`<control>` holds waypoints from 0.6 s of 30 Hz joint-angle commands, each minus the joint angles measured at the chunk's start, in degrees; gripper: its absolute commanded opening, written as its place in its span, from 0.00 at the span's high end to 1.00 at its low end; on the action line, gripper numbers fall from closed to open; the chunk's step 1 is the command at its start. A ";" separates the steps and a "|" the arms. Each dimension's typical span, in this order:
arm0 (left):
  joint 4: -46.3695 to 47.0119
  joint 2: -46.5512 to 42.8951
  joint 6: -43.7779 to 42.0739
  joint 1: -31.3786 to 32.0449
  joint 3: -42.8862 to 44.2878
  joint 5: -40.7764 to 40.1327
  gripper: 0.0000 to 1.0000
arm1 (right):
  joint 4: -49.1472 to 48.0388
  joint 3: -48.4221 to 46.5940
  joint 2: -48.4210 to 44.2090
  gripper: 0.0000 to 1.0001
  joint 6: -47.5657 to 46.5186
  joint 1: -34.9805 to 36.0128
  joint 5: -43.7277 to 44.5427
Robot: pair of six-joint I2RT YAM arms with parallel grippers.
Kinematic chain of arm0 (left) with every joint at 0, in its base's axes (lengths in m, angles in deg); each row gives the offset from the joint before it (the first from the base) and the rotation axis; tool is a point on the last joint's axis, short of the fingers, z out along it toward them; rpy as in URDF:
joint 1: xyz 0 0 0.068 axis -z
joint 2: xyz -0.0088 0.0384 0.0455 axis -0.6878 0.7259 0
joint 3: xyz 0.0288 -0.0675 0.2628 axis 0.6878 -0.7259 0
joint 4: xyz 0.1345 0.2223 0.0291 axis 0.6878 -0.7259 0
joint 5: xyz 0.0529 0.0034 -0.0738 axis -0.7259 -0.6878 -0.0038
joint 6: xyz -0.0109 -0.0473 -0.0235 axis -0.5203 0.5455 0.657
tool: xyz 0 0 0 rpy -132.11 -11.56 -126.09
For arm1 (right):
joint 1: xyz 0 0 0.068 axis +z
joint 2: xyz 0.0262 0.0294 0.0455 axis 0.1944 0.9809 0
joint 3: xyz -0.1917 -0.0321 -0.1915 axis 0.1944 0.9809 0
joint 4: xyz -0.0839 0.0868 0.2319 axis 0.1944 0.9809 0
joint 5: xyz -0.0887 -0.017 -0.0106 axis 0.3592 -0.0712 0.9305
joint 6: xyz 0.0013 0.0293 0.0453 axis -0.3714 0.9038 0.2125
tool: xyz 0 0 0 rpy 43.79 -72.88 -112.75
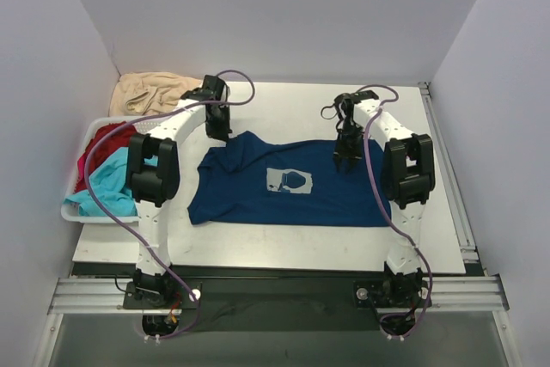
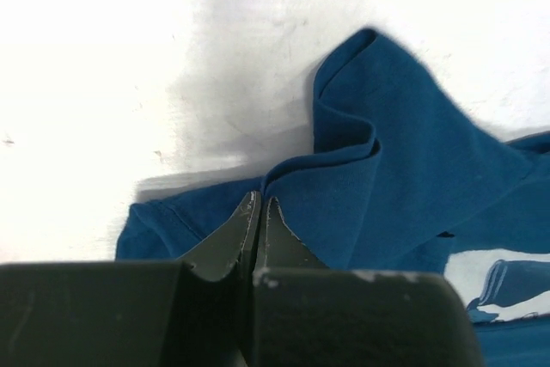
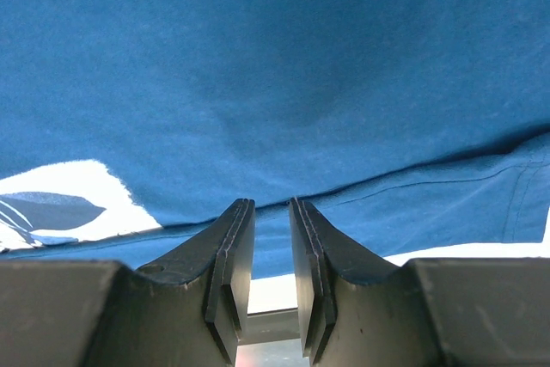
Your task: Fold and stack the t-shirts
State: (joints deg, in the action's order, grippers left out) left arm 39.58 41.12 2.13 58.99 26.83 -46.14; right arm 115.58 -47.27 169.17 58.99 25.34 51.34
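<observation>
A navy t-shirt (image 1: 258,186) with a pale blue square print (image 1: 289,180) lies spread on the white table. My left gripper (image 1: 216,131) is at the shirt's far left corner. In the left wrist view it (image 2: 260,201) is shut, its tips pinching a raised fold of the navy cloth (image 2: 344,169). My right gripper (image 1: 346,159) is over the shirt's far right part. In the right wrist view it (image 3: 271,205) stands narrowly open, its tips at a folded edge of the navy cloth (image 3: 275,83), with nothing between the pads. A red t-shirt (image 1: 107,139) and a turquoise t-shirt (image 1: 107,186) lie in a bin.
A white bin (image 1: 79,214) holding the red and turquoise shirts stands at the table's left edge. A beige cloth (image 1: 150,92) is bunched at the far left corner. White walls enclose the table on three sides. A metal rail (image 1: 447,161) runs along the right edge.
</observation>
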 commanded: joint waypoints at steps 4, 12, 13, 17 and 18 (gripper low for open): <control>-0.26 -4.64 -0.51 -1.38 10.00 -2.35 1.00 | 2.79 -3.80 -2.18 0.75 1.83 -5.33 1.77; -1.31 0.10 -0.42 -2.96 22.55 -4.63 1.00 | 2.71 -13.74 3.09 0.74 3.94 -12.28 1.51; -1.84 1.58 -0.25 -3.05 23.88 -4.55 1.00 | 2.79 -15.23 4.75 0.74 4.29 -13.15 1.34; -2.37 5.11 0.28 -3.40 29.87 -4.02 1.00 | 2.70 -19.80 8.28 0.74 4.82 -13.95 1.60; -2.37 5.72 0.37 -3.66 30.74 -3.58 1.00 | 2.70 -21.38 9.07 0.74 4.82 -13.95 1.69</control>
State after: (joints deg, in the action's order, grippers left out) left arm 37.85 44.07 2.13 55.99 53.78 -49.81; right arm 115.38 -65.80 175.44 62.62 10.68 51.83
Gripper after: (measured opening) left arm 0.029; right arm 0.261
